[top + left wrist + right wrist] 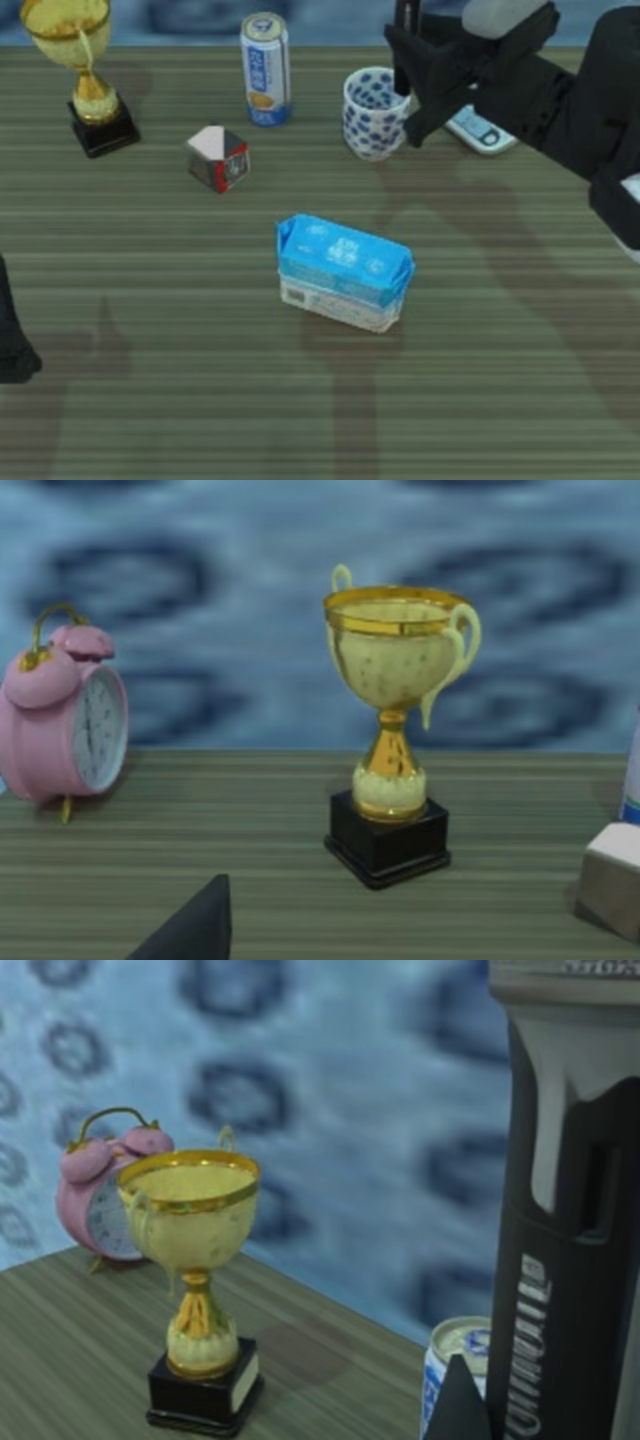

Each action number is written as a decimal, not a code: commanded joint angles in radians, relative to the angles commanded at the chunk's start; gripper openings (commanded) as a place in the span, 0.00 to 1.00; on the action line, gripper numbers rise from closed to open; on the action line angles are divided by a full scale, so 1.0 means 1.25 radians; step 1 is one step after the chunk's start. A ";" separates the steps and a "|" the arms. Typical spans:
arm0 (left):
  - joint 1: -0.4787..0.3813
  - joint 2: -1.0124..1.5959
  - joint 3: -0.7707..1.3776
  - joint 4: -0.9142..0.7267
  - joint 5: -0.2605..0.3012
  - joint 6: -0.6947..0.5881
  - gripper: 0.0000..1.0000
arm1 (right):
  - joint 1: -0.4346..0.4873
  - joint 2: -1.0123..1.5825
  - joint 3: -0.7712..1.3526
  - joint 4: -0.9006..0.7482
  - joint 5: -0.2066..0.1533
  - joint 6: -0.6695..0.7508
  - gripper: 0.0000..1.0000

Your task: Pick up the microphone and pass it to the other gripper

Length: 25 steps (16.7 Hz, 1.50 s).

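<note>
Striped grey-green wood table (520, 380): you have open room across the whole near half and along the right edge, with only shadows lying there. The right arm (560, 100) reaches in over the far right corner. Its right gripper (415, 105) hangs just beside the spotted cup (373, 112) and is closed on the microphone (560, 1290), which is held upright above the far edge. White lettering runs along its black handle, but you cannot read it from the right wrist view.

The left arm (12, 345) sits parked at the left edge; you cannot tell how the left gripper (200, 930) is set.

The blue packet (345, 270) lies mid-table, its white print illegible. The gold trophy (85, 70) fills the far left corner. The blue-and-white can (266, 68) stands at the far edge, label unreadable. The small cube (218, 158) sits between the trophy and the packet.
</note>
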 joint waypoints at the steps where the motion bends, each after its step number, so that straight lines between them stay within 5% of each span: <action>1: 0.000 0.000 0.000 0.000 0.000 0.000 1.00 | 0.000 0.000 0.000 0.000 0.000 0.000 0.00; 5: 0.000 0.000 0.000 0.000 0.000 0.000 1.00 | 0.029 -0.023 -0.009 -0.006 0.026 0.002 0.00; 12: 0.000 0.000 0.000 0.000 0.000 0.000 1.00 | 0.170 -0.158 -0.076 -0.030 0.159 0.008 0.00; 25: -0.008 0.011 0.009 0.006 0.003 0.000 1.00 | 0.174 -0.162 -0.078 -0.031 0.163 0.008 0.00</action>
